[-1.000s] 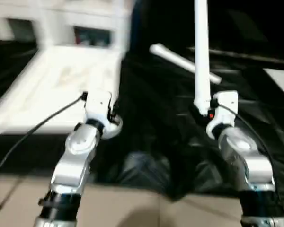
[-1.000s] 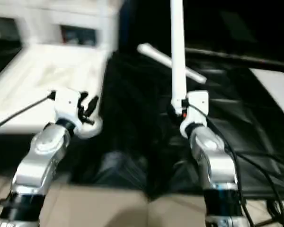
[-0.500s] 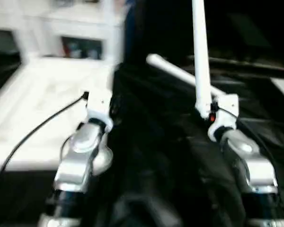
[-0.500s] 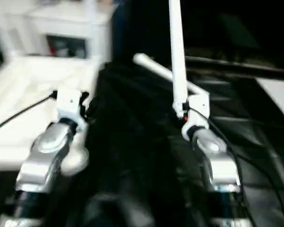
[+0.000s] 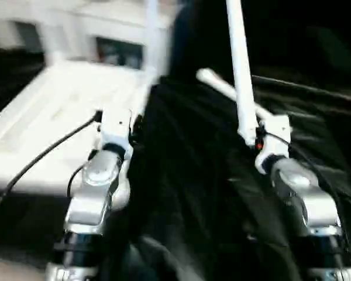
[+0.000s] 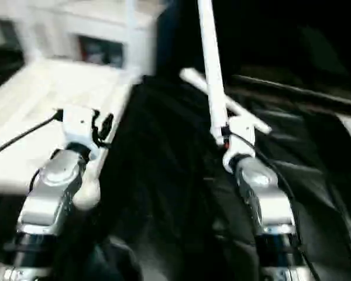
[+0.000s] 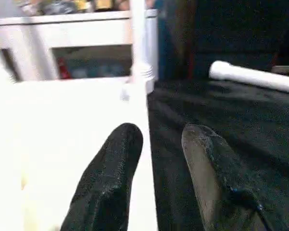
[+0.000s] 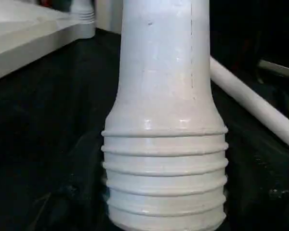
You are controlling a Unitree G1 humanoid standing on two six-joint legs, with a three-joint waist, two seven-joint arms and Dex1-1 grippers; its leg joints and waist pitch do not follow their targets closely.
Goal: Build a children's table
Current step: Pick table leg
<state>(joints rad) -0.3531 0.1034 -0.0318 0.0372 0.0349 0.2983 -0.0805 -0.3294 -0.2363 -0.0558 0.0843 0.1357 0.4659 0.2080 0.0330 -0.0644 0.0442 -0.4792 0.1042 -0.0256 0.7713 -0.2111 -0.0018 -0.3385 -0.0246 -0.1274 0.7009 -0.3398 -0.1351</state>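
Held leg: the right gripper [image 5: 254,137] is clamped on a white table leg [image 5: 238,70] near its threaded end, with the shaft rising upright out of the head views; the right wrist view shows the ribbed screw threads [image 8: 164,178] pointing down, probably kept vertical so the end can be lowered into a corner socket.
Left gripper: the left gripper [image 7: 156,168] has its two black fingers [image 7: 113,173] parted with nothing between them, poised over the tabletop's near-right edge, likely ready to steady it.
Tabletop: the white tabletop [image 5: 52,117] lies flat on the black sheet [image 5: 187,193], at the sheet's left side, raised rim up.
Fitted leg: one leg [image 7: 138,43] already stands at the tabletop's far-right corner, its threaded collar seated there.
Spare leg: another leg [image 5: 222,91] lies on the sheet beyond the held one, well apart from the tabletop.
Surroundings: a white cabinet [image 5: 99,35] stands behind the tabletop.
Obstruction: the upright fitted leg stands near the path to the tabletop's right edge.
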